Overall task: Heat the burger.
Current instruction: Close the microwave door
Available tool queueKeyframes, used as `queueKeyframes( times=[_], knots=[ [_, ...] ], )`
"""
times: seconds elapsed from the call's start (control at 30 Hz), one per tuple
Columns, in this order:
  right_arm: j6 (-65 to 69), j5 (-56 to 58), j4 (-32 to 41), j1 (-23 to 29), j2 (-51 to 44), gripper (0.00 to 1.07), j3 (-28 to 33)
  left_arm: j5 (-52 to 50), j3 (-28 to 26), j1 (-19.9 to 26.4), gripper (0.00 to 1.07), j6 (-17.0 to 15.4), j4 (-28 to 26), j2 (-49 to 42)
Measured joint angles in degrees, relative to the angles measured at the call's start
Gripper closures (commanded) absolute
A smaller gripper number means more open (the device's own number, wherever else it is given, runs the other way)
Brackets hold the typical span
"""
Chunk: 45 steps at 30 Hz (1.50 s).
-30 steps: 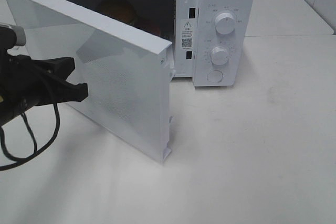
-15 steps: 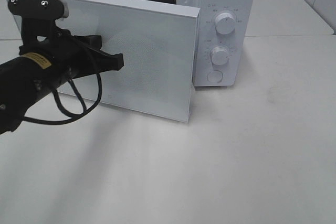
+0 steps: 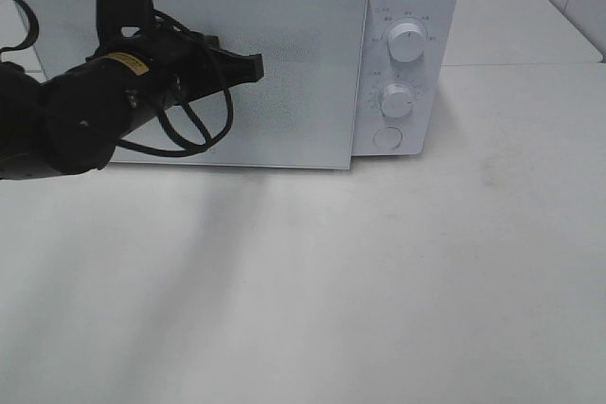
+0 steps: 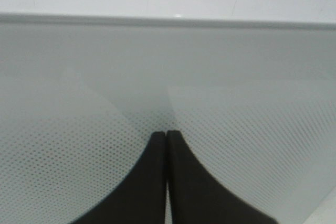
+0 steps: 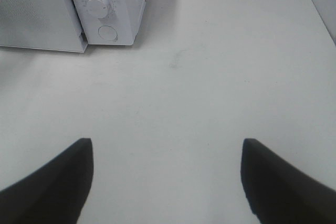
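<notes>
While the left gripper (image 3: pixel 258 65), jaws pressed together, touches its tips to the door (image 3: pixel 303 101) of the white microwave (image 3: pixel 407 7), that door sits shut or nearly so. The microwave stands at the far edge of the counter (image 3: pixel 379 281). The burger cannot be seen; the door covers the oven's inside. The right gripper (image 5: pixel 167 141) hangs above the counter, jaws wide apart.

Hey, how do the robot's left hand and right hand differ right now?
The left hand is shut tight; the right hand is open wide. The left hand points at the microwave door, its tips right at the dotted panel; the right hand hangs over the bare table, well away from that door. Both are dark, and neither holds anything.
</notes>
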Motion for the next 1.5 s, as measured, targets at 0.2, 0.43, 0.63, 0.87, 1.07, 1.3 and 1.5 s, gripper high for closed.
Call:
queueKeyframes(
  times=[0.2,0.43,0.63,0.87,1.07,1.3,1.5],
  knots=[
    [0.0,0.0,0.0,0.0,0.0,0.31,0.0,4.2,-3.9,-1.1,1.07,3.6,-2.2,2.7],
    [0.0,0.0,0.0,0.0,0.0,0.31,0.0,6.8,-8.2,-3.6,1.07,9.6,-8.7,5.6],
    [0.0,0.0,0.0,0.0,0.0,0.31,0.0,10.3,-12.7,-4.0,1.07,11.7,-10.7,8.0],
    [0.0,0.0,0.0,-0.1,0.0,0.31,0.0,11.8,-16.0,-4.1,1.07,12.0,-10.5,10.0],
    [0.0,0.0,0.0,-0.1,0.0,0.31,0.0,13.0,-16.6,-4.2,1.07,14.2,-10.3,10.4],
    [0.0,0.0,0.0,-0.1,0.0,0.31,0.0,16.8,-17.4,-4.7,1.07,16.7,-10.8,9.5],
    [0.0,0.0,0.0,-0.1,0.0,0.31,0.0,27.1,-16.3,-5.0,1.05,18.2,-11.1,6.0]
  ],
)
